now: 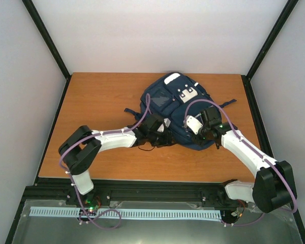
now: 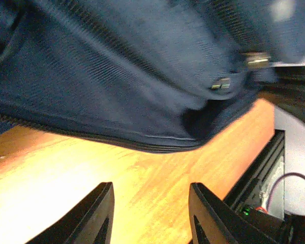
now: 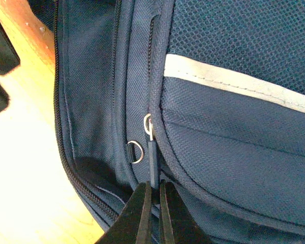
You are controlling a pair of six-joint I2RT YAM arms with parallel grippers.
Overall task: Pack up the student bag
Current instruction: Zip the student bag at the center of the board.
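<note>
Student bag [image 1: 180, 109]: big navy pack lying on the wooden table [image 1: 101, 101], with both sets of jaws right up at its near edge. The left pair is at the near-left corner and the right pair is on the near-right side.
Left gripper [image 2: 151, 203]: fingers standing apart with a moderate gap, bare wood showing between them and nothing held. The bag's zipped lower edge runs across just beyond the tips, clear of them.
Right gripper [image 3: 155, 192]: pinched tight, jaws closed on the zip pull [image 3: 152, 157], and navy fabric fills nearly everything ahead of the tips.
Pale stripe [image 3: 234, 81]: runs across the pocket below a mesh panel, ahead and to the right of the right jaws.
Zip pull: dark narrow tab, its lower end nipped between the right fingertips. Its top hangs from a small metal loop straight ahead of them.
Metal ring [image 3: 135, 151]: little D-ring on a dark loop, just left of the pull and near the jaw tips, untouched.
</note>
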